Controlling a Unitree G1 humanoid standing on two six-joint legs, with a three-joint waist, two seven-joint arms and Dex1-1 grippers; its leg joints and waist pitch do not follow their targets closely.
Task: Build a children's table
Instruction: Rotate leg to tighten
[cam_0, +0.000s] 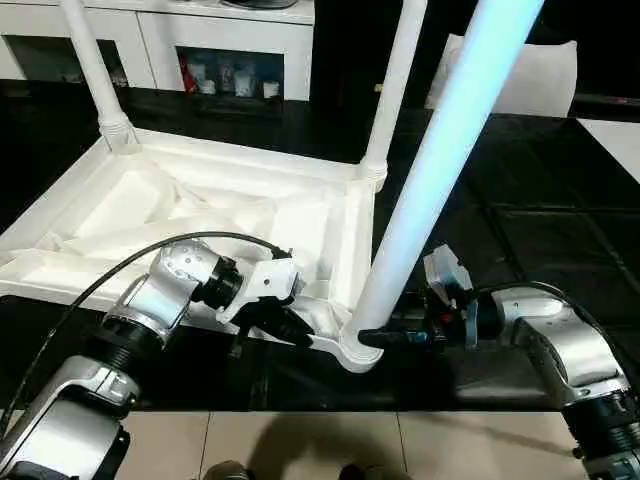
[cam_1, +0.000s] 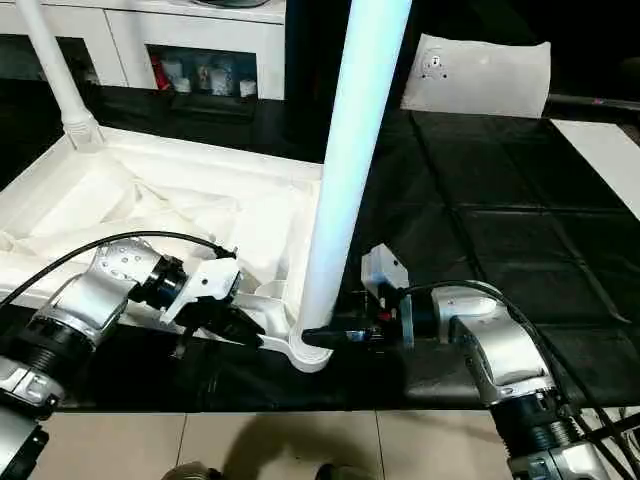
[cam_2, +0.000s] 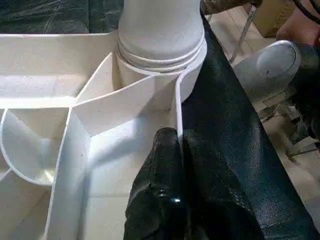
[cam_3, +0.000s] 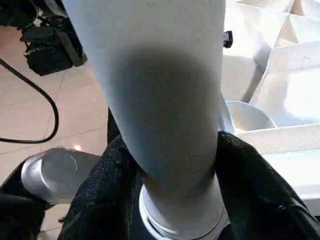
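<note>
We have the upturned tabletop (cam_0: 200, 215) lying on the black mat (cam_1: 520, 240), ribbed underside up, its near edge along the mat's near edge. Our left gripper (cam_2: 172, 150) is clenched on the thin rim wall at the tabletop's near right corner. Our right gripper (cam_3: 170, 165) has a finger either side of the base of the near leg (cam_0: 440, 150), which stands in that corner's socket. Two more legs (cam_0: 90, 60) rise from the far corners.
</note>
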